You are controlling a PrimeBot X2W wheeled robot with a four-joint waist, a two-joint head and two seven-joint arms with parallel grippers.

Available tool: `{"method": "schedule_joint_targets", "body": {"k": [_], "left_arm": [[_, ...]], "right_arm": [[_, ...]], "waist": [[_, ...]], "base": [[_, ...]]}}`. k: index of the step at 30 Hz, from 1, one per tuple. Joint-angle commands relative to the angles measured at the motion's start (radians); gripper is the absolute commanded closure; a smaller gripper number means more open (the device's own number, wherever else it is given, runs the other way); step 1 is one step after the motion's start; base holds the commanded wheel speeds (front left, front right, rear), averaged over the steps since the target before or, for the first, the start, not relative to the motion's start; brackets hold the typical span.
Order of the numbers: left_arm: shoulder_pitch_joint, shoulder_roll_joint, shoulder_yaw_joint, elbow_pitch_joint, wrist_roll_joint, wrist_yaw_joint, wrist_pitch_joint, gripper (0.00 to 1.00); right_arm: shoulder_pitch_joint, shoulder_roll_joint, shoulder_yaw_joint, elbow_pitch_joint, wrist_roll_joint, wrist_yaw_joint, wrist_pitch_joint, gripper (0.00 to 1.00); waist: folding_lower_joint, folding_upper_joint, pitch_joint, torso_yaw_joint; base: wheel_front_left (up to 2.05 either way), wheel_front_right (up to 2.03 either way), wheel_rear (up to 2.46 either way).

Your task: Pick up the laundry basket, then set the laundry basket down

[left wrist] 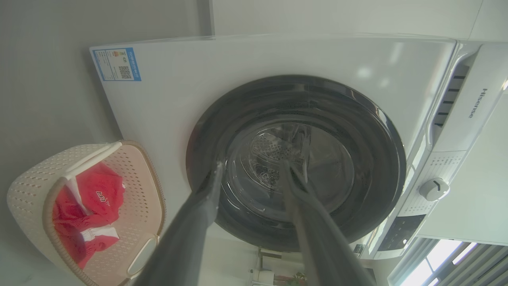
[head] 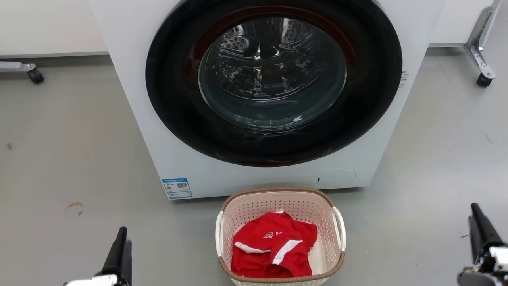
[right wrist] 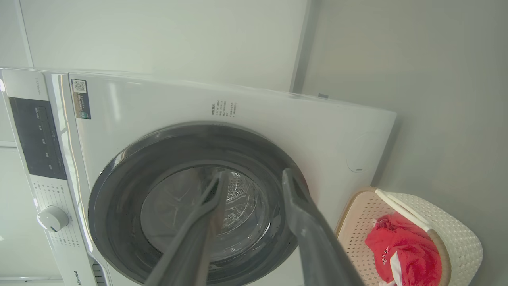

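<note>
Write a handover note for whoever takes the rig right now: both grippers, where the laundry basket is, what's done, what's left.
Left gripper: open, empty, to the left of the laundry basket, not touching it.
Right gripper: open, empty, further off to its right.
Laundry basket: on the floor just in front of the washing machine, door shut; red garment inside.
Done: nothing that shows; laundry basket ungripped.
Left: take hold, probably by the white side handles, lift, set down.

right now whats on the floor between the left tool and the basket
Bare grey floor, as the head view shows, between the left tool and the laundry basket.
</note>
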Motion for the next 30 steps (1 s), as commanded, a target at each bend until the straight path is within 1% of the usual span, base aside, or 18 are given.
{"method": "schedule_joint_targets", "body": {"k": [1, 3, 7, 10, 14, 20, 30], "left_arm": [[-0.008, 0.003, -0.001, -0.01, 0.0, 0.0, -0.003, 0.0], [-0.007, 0.004, -0.005, -0.014, 0.001, 0.0, -0.009, 0.0], [-0.004, 0.005, -0.012, -0.023, 0.003, -0.001, -0.02, 0.0], [0.001, 0.005, -0.017, -0.033, 0.006, -0.001, -0.032, 0.0], [0.003, 0.006, -0.021, -0.038, 0.022, -0.001, -0.041, 0.0], [0.007, 0.007, -0.025, -0.046, 0.089, 0.005, -0.059, 0.0], [0.016, 0.009, -0.044, -0.073, 0.227, 0.035, -0.088, 0.0]], "right_arm": [[-0.008, -0.009, 0.0, -0.01, -0.002, 0.0, -0.001, 0.0], [-0.008, -0.01, 0.004, -0.015, -0.005, 0.0, -0.005, 0.0], [-0.008, -0.011, 0.011, -0.024, -0.013, 0.001, -0.014, 0.0], [-0.006, -0.015, 0.021, -0.033, -0.023, 0.001, -0.024, 0.0], [-0.006, -0.02, 0.029, -0.038, -0.04, 0.001, -0.033, 0.0], [-0.008, -0.03, 0.048, -0.044, -0.091, 0.001, -0.055, 0.0], [-0.012, -0.042, 0.071, -0.045, -0.215, 0.002, -0.087, 0.0]], "waist": [[0.0001, 0.0, 0.0, 0.0], [0.0003, 0.0, 0.0, 0.0], [0.0023, 0.0, -0.002, 0.0], [0.0003, 0.0, -0.001, 0.0], [0.0001, 0.0, 0.0, 0.0], [0.0001, 0.0, 0.0, 0.0], [0.0001, 0.0, 0.0, -0.001]], "base": [[0.0, 0.0, 0.0], [0.0, 0.0, 0.0], [0.0, 0.0, 0.0], [0.0, 0.0, 0.0], [0.0, 0.0, 0.0], [0.0, 0.0, 0.0], [0.0, 0.0, 0.0]]}}
